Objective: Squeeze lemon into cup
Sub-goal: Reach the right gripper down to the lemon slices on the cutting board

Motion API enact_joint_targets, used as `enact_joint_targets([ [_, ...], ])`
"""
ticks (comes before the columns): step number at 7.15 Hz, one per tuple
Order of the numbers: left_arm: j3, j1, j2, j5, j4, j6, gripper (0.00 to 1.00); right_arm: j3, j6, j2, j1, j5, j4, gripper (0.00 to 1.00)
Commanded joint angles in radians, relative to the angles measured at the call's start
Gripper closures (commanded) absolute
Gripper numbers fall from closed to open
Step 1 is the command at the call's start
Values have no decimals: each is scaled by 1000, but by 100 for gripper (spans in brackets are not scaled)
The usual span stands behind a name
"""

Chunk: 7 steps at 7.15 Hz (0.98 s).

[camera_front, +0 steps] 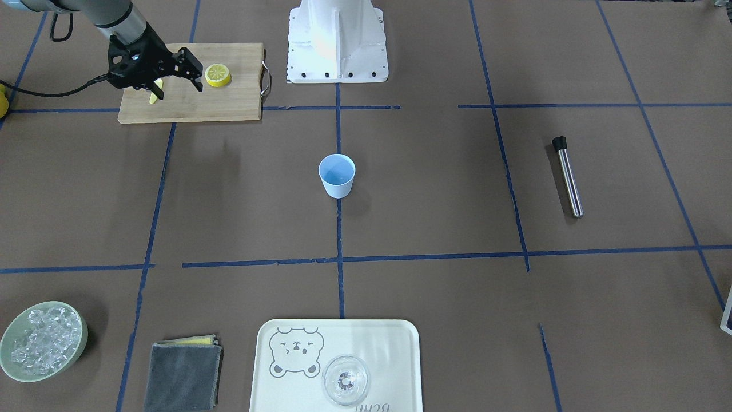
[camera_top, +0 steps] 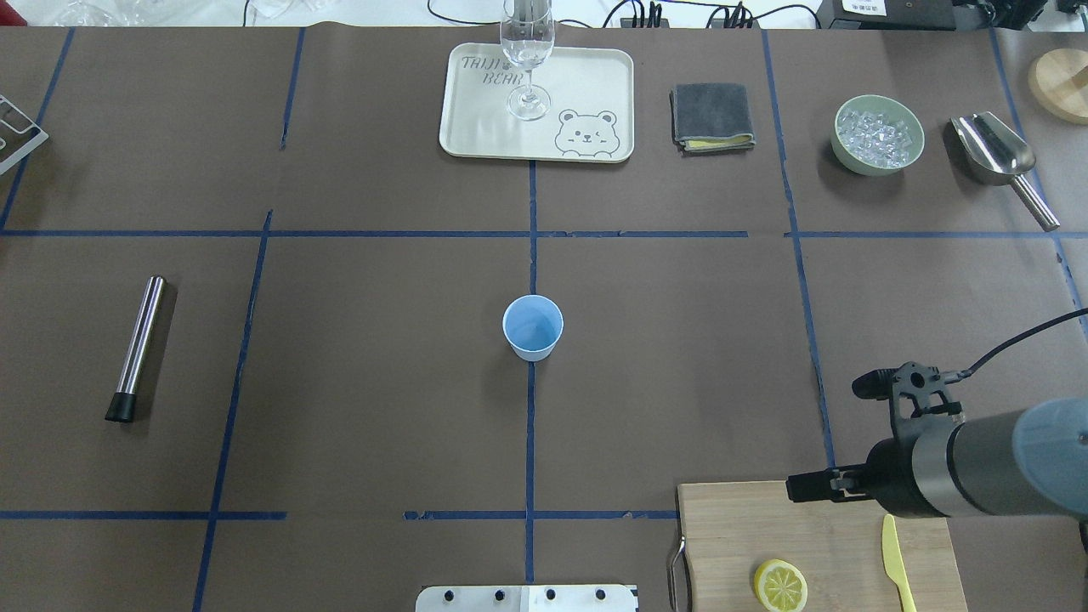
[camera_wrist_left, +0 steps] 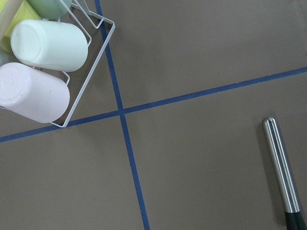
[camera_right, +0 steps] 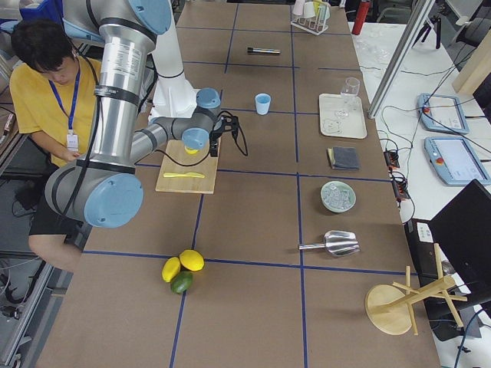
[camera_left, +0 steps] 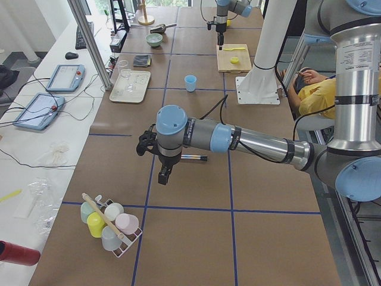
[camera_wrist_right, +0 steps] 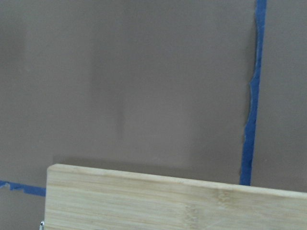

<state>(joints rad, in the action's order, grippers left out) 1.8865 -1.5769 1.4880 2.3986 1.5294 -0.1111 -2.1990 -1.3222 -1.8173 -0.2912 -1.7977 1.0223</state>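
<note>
On the brown table (camera_front: pixel 400 229), the right gripper (camera_front: pixel 177 86) is hovering, jaws wide apart, probably getting ready for the lemon (camera_front: pixel 218 75) lying just beside them.

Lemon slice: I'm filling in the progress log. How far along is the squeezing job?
Done: nothing yet. The lemon slice lies on the cutting board and the cup looks empty. In hand: the right gripper hovers beside the slice, jaws open. Still to do: grasp it, carry it over the cup, squeeze.
</note>
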Motion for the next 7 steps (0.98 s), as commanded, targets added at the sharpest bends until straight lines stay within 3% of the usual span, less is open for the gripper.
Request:
enact_joint_targets([
  [1, 3, 0, 0, 1, 3, -1, 0, -8, -60, -5, 154, 159, 2, 0],
  [4, 42, -3, -5, 1, 8, -1, 0, -56, -126, -28, 280, 267, 54, 0],
  [7, 68, -6, -2, 1, 8, -1, 0, -64, -196, -24, 328, 307, 99, 0],
])
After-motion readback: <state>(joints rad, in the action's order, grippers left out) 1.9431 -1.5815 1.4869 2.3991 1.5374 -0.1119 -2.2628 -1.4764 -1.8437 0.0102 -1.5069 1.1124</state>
